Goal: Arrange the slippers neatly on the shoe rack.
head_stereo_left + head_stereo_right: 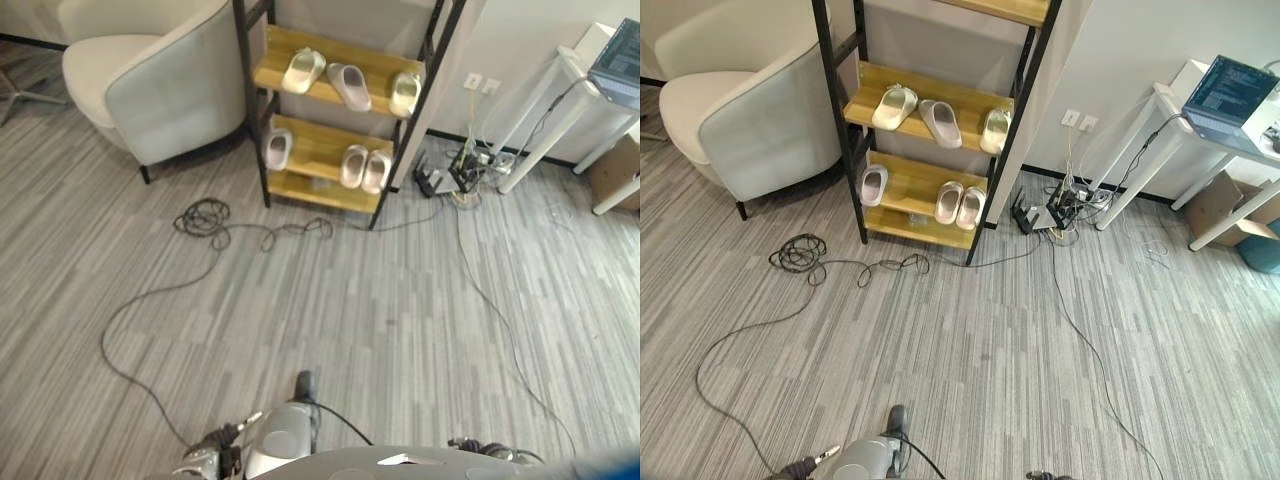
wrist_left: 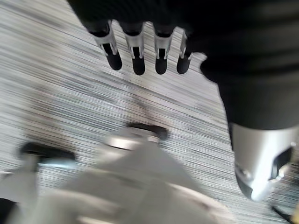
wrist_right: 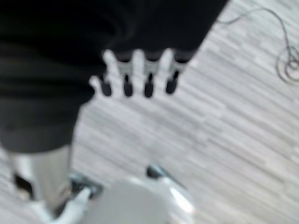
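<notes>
a rounded pale upholstered armchair [image 1: 150, 85] stands left of the black-framed wooden shoe rack [image 1: 322, 150]. six pale smooth moulded slippers [image 1: 349, 86] sit on its two shelves, loosely spaced, likely awaiting straightening. the left hand [image 2: 140, 44] and right hand [image 3: 135, 74] hang with relaxed straight fingers, holding nothing, over striped grey floor [image 1: 400, 320].

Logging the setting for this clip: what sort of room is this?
Probably a home-style room or a mock-up of one: a pale armchair beside a black-framed wooden shoe rack holding slippers, plus a white desk with an open laptop and cables across grey plank flooring.
</notes>
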{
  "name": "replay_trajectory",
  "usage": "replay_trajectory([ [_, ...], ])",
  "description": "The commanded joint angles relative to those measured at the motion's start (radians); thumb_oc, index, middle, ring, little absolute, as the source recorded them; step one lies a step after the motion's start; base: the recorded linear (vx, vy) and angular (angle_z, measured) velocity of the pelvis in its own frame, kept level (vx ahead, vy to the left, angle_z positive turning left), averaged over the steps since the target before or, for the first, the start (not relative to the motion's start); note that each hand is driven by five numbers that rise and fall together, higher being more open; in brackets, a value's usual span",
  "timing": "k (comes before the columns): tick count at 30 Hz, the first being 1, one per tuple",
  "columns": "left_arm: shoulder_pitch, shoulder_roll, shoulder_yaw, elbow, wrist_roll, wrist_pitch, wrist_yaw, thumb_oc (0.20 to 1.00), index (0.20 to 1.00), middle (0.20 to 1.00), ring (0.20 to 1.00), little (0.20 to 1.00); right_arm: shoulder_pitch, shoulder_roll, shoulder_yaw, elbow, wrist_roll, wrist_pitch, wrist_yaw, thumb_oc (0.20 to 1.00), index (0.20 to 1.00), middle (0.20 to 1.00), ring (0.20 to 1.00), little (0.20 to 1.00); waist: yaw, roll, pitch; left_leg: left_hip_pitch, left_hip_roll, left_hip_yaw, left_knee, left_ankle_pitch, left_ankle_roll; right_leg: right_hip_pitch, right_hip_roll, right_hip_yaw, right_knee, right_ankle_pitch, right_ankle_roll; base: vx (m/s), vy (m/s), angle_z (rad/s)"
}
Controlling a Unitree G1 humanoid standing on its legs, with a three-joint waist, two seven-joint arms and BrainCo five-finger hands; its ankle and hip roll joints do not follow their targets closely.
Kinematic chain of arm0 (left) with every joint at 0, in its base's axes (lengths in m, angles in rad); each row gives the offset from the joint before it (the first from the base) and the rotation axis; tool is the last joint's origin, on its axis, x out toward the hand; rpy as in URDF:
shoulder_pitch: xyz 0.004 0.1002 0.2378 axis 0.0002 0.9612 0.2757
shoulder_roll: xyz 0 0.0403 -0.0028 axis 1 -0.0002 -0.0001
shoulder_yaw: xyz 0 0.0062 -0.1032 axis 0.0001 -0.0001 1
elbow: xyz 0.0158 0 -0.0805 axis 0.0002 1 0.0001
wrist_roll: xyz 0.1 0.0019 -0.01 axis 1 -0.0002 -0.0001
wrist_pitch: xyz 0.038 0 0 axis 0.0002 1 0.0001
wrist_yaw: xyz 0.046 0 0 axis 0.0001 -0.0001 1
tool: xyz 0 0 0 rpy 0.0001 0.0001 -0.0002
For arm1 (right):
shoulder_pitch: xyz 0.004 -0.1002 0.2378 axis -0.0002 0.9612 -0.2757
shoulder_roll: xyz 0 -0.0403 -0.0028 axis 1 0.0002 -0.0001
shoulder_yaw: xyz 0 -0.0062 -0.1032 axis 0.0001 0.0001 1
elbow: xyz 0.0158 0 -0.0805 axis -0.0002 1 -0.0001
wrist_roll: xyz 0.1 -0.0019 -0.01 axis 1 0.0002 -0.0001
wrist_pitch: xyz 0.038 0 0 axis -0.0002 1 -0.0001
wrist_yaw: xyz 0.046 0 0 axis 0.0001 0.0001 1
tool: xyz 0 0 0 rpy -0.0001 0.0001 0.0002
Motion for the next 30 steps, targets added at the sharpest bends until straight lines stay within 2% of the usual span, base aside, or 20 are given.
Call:
replay_trajectory([
  [1, -0.013, 0.004, -0.047, -0.014, -0.021, -0.008, 0.018, 1.000, 1.000, 1.000, 1.000, 1.000, -0.015, -0.034, -0.017, -0.044, -0.026, 0.011, 0.006, 1.000, 1.000, 1.000, 1.000, 1.000, -0.016, 0.015, 0.006, -0.034, -0.001, -0.029, 0.074, -0.075, -0.027, -0.061, 0.041, 0.009, 0.179, 0.240, 0.106, 0.43, 0.153, 0.30],
  [2, -0.037, 0.007, -0.070, -0.043, -0.024, -0.017, 0.030, 1.000, 1.000, 1.000, 1.000, 1.000, -0.024, -0.040, -0.029, -0.063, -0.020, 0.009, -0.003, 1.000, 1.000, 1.000, 1.000, 1.000, -0.047, 0.043, 0.026, 0.031, 0.008, -0.059, 0.065, -0.106, -0.013, -0.134, 0.021, -0.036, 0.312, 0.277, 0.114, 0.35, 0.120, 0.49],
  [3, -0.037, 0.007, -0.070, -0.043, -0.024, -0.017, 0.030, 1.000, 1.000, 1.000, 1.000, 1.000, -0.024, -0.040, -0.029, -0.063, -0.020, 0.009, -0.003, 1.000, 1.000, 1.000, 1.000, 1.000, -0.047, 0.046, 0.024, 0.028, 0.011, -0.060, 0.064, -0.105, -0.013, -0.136, 0.023, -0.036, 0.310, 0.280, 0.113, 0.36, 0.117, 0.55],
  [5, -0.057, 0.004, -0.087, -0.067, -0.035, -0.025, 0.038, 1.000, 1.000, 1.000, 1.000, 1.000, -0.026, -0.049, -0.037, -0.071, -0.021, 0.004, -0.010, 1.000, 1.000, 1.000, 1.000, 1.000, -0.083, 0.083, 0.046, 0.103, 0.015, -0.101, 0.043, -0.125, -0.010, -0.228, -0.002, -0.086, 0.369, 0.230, 0.069, 0.33, 0.094, 0.49],
  [7, -0.074, -0.002, -0.107, -0.081, -0.035, -0.030, 0.041, 1.000, 1.000, 1.000, 1.000, 1.000, -0.024, -0.051, -0.029, -0.074, -0.029, 0.000, -0.014, 1.000, 1.000, 1.000, 1.000, 1.000, -0.121, 0.106, 0.067, 0.164, 0.007, -0.146, 0.037, -0.148, -0.016, -0.303, -0.013, -0.113, 0.321, 0.147, 0.019, 0.47, 0.047, 0.53],
  [8, -0.086, -0.005, -0.126, -0.091, -0.028, -0.038, 0.041, 1.000, 1.000, 1.000, 1.000, 1.000, -0.023, -0.055, -0.021, -0.071, -0.033, -0.003, -0.013, 1.000, 1.000, 1.000, 1.000, 1.000, -0.148, 0.116, 0.080, 0.196, -0.002, -0.182, 0.048, -0.171, -0.022, -0.351, -0.005, -0.100, 0.242, 0.105, -0.007, 0.37, -0.008, 0.46],
  [9, -0.086, -0.005, -0.126, -0.091, -0.028, -0.038, 0.041, 1.000, 1.000, 1.000, 1.000, 1.000, -0.023, -0.055, -0.021, -0.071, -0.033, -0.003, -0.013, 1.000, 1.000, 1.000, 1.000, 1.000, -0.152, 0.114, 0.084, 0.200, -0.004, -0.186, 0.050, -0.174, -0.022, -0.346, -0.007, -0.103, 0.246, 0.100, -0.007, 0.36, -0.045, 0.88],
  [10, -0.090, -0.006, -0.133, -0.093, -0.022, -0.040, 0.042, 1.000, 1.000, 1.000, 1.000, 1.000, -0.021, -0.058, -0.017, -0.069, -0.035, -0.002, -0.011, 1.000, 1.000, 1.000, 1.000, 1.000, -0.165, 0.115, 0.088, 0.225, -0.007, -0.207, 0.049, -0.191, -0.029, -0.365, -0.006, -0.085, 0.198, 0.090, -0.013, 0.27, -0.065, 1.06],
  [14, -0.092, -0.014, -0.153, -0.085, 0.019, -0.051, 0.049, 1.000, 1.000, 1.000, 1.000, 1.000, -0.025, -0.066, -0.012, -0.062, -0.036, 0.003, -0.007, 1.000, 1.000, 1.000, 1.000, 1.000, -0.195, 0.108, 0.100, 0.294, -0.024, -0.265, 0.052, -0.253, -0.049, -0.423, -0.051, -0.044, -0.051, 0.162, -0.008, 0.41, -0.125, 0.75],
  [15, -0.085, -0.015, -0.156, -0.073, 0.041, -0.053, 0.046, 1.000, 1.000, 1.000, 1.000, 1.000, -0.027, -0.068, -0.014, -0.063, -0.038, 0.006, -0.005, 1.000, 1.000, 1.000, 1.000, 1.000, -0.206, 0.107, 0.099, 0.325, -0.025, -0.288, 0.050, -0.278, -0.061, -0.440, -0.072, -0.037, -0.143, 0.190, 0.008, 0.40, -0.127, 0.40],
  [17, -0.079, -0.015, -0.155, -0.064, 0.048, -0.055, 0.047, 1.000, 1.000, 1.000, 1.000, 1.000, -0.027, -0.070, -0.018, -0.062, -0.039, 0.006, -0.005, 1.000, 1.000, 1.000, 1.000, 1.000, -0.212, 0.107, 0.101, 0.344, -0.023, -0.299, 0.055, -0.296, -0.066, -0.451, -0.083, -0.037, -0.173, 0.207, 0.015, 0.32, -0.118, 0.39],
  [21, -0.050, -0.015, -0.143, -0.037, 0.074, -0.050, 0.037, 1.000, 1.000, 1.000, 1.000, 1.000, -0.011, -0.078, -0.028, -0.062, -0.049, 0.008, -0.003, 1.000, 1.000, 1.000, 1.000, 1.000, -0.221, 0.102, 0.083, 0.419, -0.004, -0.327, 0.053, -0.342, -0.089, -0.439, -0.097, -0.090, -0.217, 0.239, 0.023, 0.37, -0.174, 0.52],
  [23, -0.028, -0.019, -0.140, -0.027, 0.089, -0.050, 0.034, 1.000, 1.000, 1.000, 1.000, 1.000, 0.003, -0.084, -0.031, -0.061, -0.052, 0.005, -0.002, 1.000, 1.000, 1.000, 1.000, 1.000, -0.223, 0.098, 0.055, 0.451, 0.012, -0.344, 0.050, -0.355, -0.100, -0.416, -0.090, -0.074, -0.212, 0.258, 0.014, 0.28, -0.165, 0.56],
  [24, -0.028, -0.020, -0.140, -0.027, 0.089, -0.050, 0.034, 1.000, 1.000, 1.000, 1.000, 1.000, 0.003, -0.084, -0.031, -0.061, -0.052, 0.005, -0.002, 1.000, 1.000, 1.000, 1.000, 1.000, -0.223, 0.098, 0.055, 0.451, 0.012, -0.344, 0.050, -0.355, -0.100, -0.416, -0.090, -0.074, -0.212, 0.258, 0.014, 0.30, -0.247, 0.63],
  [26, -0.008, -0.023, -0.137, -0.027, 0.089, -0.050, 0.035, 1.000, 1.000, 1.000, 1.000, 1.000, 0.004, -0.092, -0.032, -0.061, -0.042, 0.000, -0.005, 1.000, 1.000, 1.000, 1.000, 1.000, -0.223, 0.108, 0.027, 0.446, 0.061, -0.356, 0.111, -0.324, -0.135, -0.392, -0.053, -0.067, -0.176, 0.240, -0.014, 0.30, -0.294, 0.22],
  [28, -0.001, -0.024, -0.128, -0.024, 0.077, -0.046, 0.032, 1.000, 1.000, 1.000, 1.000, 1.000, -0.010, -0.099, -0.032, -0.067, -0.036, -0.006, -0.010, 1.000, 1.000, 1.000, 1.000, 1.000, -0.215, 0.113, 0.018, 0.393, 0.095, -0.334, 0.241, -0.232, -0.171, -0.345, -0.026, -0.071, -0.171, 0.205, -0.044, 0.19, -0.250, 0.02],
  [29, -0.004, -0.023, -0.124, -0.022, 0.064, -0.043, 0.034, 1.000, 1.000, 1.000, 1.000, 1.000, -0.023, -0.103, -0.031, -0.067, -0.026, -0.009, -0.015, 1.000, 1.000, 1.000, 1.000, 1.000, -0.202, 0.108, 0.029, 0.303, 0.109, -0.340, 0.416, -0.152, -0.201, -0.305, -0.013, -0.061, -0.178, 0.186, -0.067, 0.12, -0.243, -0.08],
  [30, -0.005, -0.020, -0.120, -0.025, 0.055, -0.040, 0.034, 1.000, 1.000, 1.000, 1.000, 1.000, -0.030, -0.106, -0.030, -0.073, -0.022, -0.012, -0.019, 1.000, 1.000, 1.000, 1.000, 1.000, -0.198, 0.092, 0.036, 0.245, 0.109, -0.333, 0.513, -0.107, -0.198, -0.282, -0.012, -0.056, -0.185, 0.175, -0.081, 0.09, -0.279, 0.06],
])
